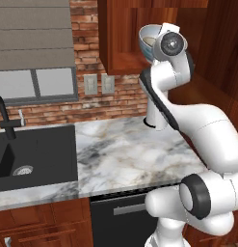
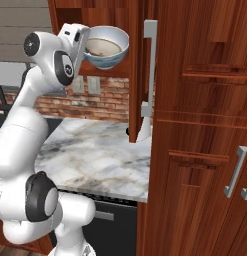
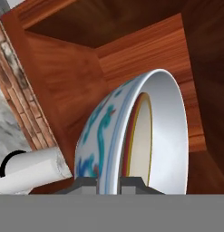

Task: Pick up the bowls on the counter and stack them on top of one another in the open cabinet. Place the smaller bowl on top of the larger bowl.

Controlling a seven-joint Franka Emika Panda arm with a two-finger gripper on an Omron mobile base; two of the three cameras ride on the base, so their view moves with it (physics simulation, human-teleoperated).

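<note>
My gripper (image 3: 109, 183) is shut on the rim of the deep white bowl with the blue pattern (image 3: 99, 136), its wall pinched between the two fingertips (image 3: 86, 183). The shallower tan bowl with the brown rim (image 3: 141, 145) sits nested inside it. In the right base view the gripper (image 2: 85, 44) holds the deep bowl (image 2: 109, 56) upright, with the tan bowl (image 2: 102, 47) in it, at the mouth of the open cabinet (image 2: 65, 15). From the left base view the bowl (image 1: 147, 42) shows just over the cabinet's shelf (image 1: 125, 62). Whether it touches the shelf I cannot tell. The counter (image 1: 125, 149) lies below.
A black sink (image 1: 33, 154) with a dark faucet (image 1: 7, 120) is set into the counter at the left. Just right of the bowl stands a tall wooden panel with a grey handle (image 2: 150, 50). Brick wall with outlets (image 1: 99, 84) runs behind.
</note>
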